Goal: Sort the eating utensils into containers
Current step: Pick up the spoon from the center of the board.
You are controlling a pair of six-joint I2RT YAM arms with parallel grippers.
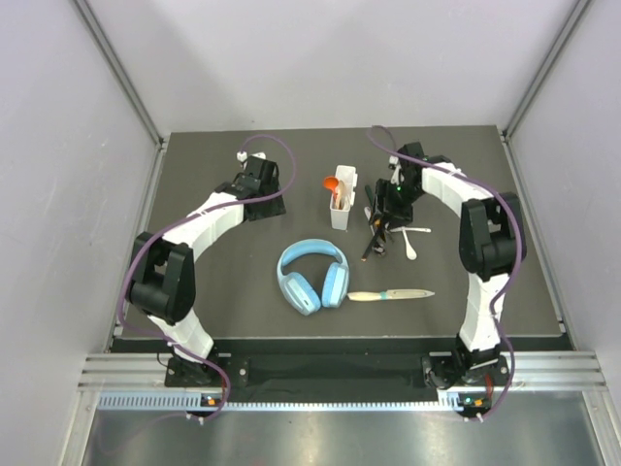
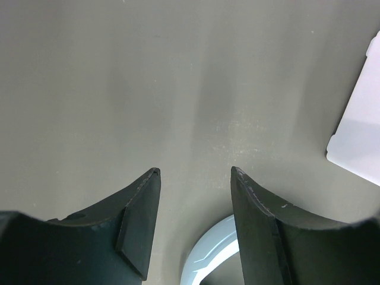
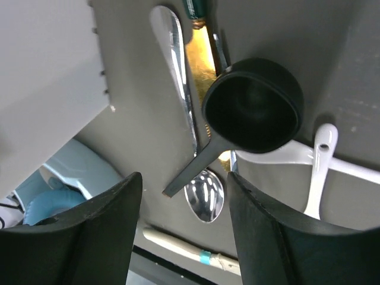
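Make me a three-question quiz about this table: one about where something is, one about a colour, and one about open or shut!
1. Where do the headphones lie? A hanging on the wall; B on the table, near its middle; C inside a drawer.
2. What colour is the spoon sticking out of the white box? A green; B purple; C orange-red.
3. The right gripper is: A open; B shut on a cup; C shut on the headphones.
Answers: 1 B, they lie flat mid-table; 2 C, its bowl shows orange-red; 3 A, its fingers stand apart above the black scoop.
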